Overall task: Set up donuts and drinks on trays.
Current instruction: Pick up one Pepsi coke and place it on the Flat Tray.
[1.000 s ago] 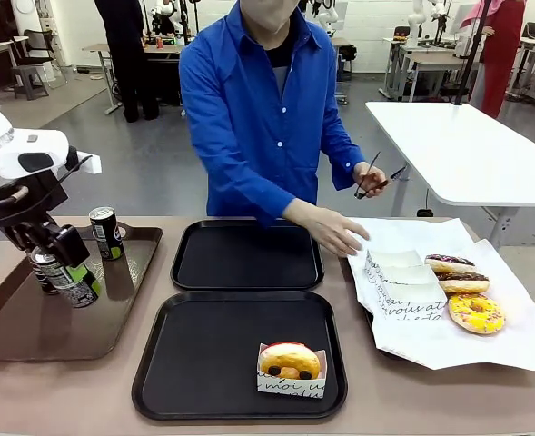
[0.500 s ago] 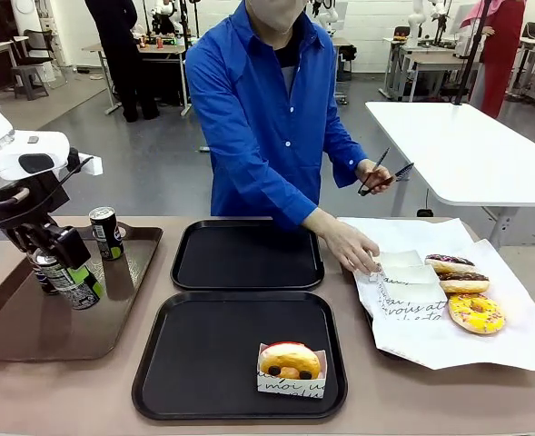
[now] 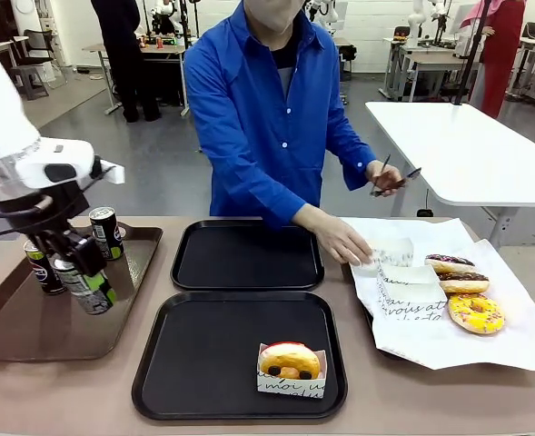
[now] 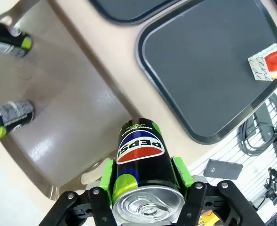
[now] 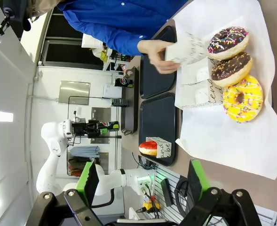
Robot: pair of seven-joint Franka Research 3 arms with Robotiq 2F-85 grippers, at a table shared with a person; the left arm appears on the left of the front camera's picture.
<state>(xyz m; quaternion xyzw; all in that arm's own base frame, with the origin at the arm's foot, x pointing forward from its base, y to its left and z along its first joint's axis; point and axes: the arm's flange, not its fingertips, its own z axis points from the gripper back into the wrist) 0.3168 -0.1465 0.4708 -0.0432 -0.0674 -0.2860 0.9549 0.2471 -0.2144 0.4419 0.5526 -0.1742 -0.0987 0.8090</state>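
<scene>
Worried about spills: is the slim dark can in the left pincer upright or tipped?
Upright. In the front view the slim dark can leans only slightly, its silver top higher, clamped in the left pincer.

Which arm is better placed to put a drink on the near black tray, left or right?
Left. The left gripper holds a can over the brown tray, right beside the near black tray. The right gripper is open and empty, facing the donuts on the white paper.
</scene>
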